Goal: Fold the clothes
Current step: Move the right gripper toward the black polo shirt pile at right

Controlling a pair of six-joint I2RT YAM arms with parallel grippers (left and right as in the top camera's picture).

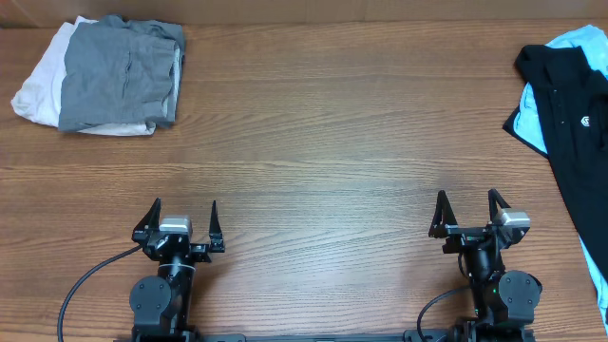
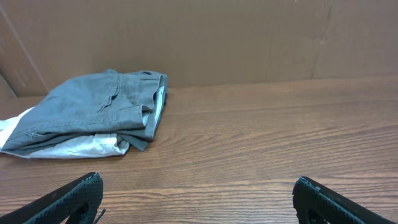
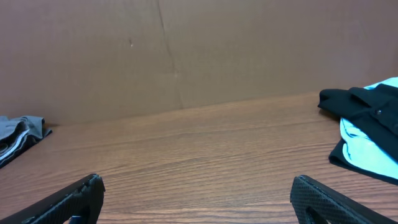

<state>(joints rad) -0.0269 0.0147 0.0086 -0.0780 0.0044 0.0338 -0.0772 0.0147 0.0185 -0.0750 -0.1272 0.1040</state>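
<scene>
**Wide open, nothing held**

The folded grey garment (image 1: 119, 71) lies on a white garment (image 1: 33, 90) at the far left of the table (image 1: 323, 142), well apart from the left gripper (image 1: 184, 205). The black shirt (image 1: 575, 104) sprawls over a light blue garment (image 1: 527, 119) at the right edge, beyond the right gripper (image 1: 466, 196). Both grippers' jaws stand spread wide, touching nothing.

Table (image 1: 313, 123) was brown wood grain. Wall (image 2: 249, 37) I saw was plain brown cardboard. Clothes: one garment (image 1: 119, 71) grey, one (image 1: 38, 85) white, shirt (image 1: 575, 142) black with a small white logo (image 1: 585, 120), another garment (image 1: 524, 119) light blue. No prints or stripes. My left gripper (image 1: 185, 202) and right gripper (image 1: 466, 193) were plain black.
</scene>
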